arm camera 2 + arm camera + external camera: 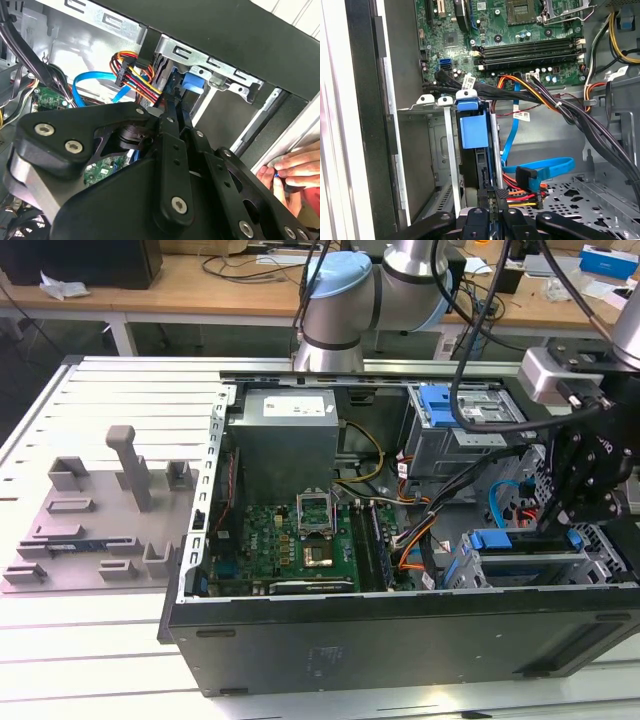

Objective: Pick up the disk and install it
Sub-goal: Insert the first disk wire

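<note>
- The arm point(340, 300) reaches over an open computer case point(400, 640) that lies on its side on a slatted white table point(90, 640).
- The gripper point(556, 525) hangs at the exterior view's right end of the case, its black linkage dipping into the drive cage point(520, 565) by the case's near wall.
- The disk point(474, 131) sits on edge in that cage, between two upright metal rails, with its blue bracket and tab facing the motherboard point(520, 30) in the first wrist view.
- In the same view the gripper point(491, 196) is right at the disk's cable end; the fingers point(487, 192) stand close together, pressed at the edge of the disk.
- Whether they truly clamp the disk or merely touch it, I cannot tell: the contact is hidden behind the linkage.
- In the second wrist view the fingers point(176, 107) run as two thin dark bars, nearly touching, up to the blue bracket point(192, 82) under the cage's metal tabs.
- A blue flat cable point(540, 167) and a bundle of red, orange and yellow wires point(522, 195) lie just beside the gripper, near the disk's end.
- A person's hand point(292, 167) rests at the outer edge of the case in the second wrist view, well apart from the disk.
- A grey power-supply box point(285, 435) stands at the far side of the case, and a grey fixture point(100, 515) lies on the table at the exterior view's left.
</note>
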`<state>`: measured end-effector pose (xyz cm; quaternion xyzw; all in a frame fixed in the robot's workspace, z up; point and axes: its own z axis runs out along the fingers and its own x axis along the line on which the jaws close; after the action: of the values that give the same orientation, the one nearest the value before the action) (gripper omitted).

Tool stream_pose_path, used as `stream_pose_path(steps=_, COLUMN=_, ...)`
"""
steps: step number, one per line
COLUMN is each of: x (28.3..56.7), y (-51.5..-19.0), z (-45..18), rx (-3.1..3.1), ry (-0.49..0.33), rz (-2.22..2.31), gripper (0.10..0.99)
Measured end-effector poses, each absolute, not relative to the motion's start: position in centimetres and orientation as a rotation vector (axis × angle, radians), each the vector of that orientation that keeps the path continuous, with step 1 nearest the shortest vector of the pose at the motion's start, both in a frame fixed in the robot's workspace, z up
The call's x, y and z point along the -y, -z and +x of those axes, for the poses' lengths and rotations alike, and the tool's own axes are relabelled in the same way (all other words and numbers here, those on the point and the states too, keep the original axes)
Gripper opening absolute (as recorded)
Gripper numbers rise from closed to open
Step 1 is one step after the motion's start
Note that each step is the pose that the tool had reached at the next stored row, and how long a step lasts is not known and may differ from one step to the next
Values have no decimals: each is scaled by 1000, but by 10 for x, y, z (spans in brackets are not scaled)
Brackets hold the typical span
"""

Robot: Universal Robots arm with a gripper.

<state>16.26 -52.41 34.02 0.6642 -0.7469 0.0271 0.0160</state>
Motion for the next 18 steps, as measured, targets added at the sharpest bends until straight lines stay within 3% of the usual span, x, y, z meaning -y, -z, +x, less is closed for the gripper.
stream_pose_path(steps=10, x=525, y=-336, z=163, rx=2320, ry=-84, rz=2068, gripper=169)
stream_pose_path(steps=15, x=524, y=-360, z=163, rx=2320, ry=-84, rz=2068, gripper=482)
stream_pose_path(steps=18, x=522, y=-362, z=163, rx=2320, ry=-85, rz=2068, gripper=482)
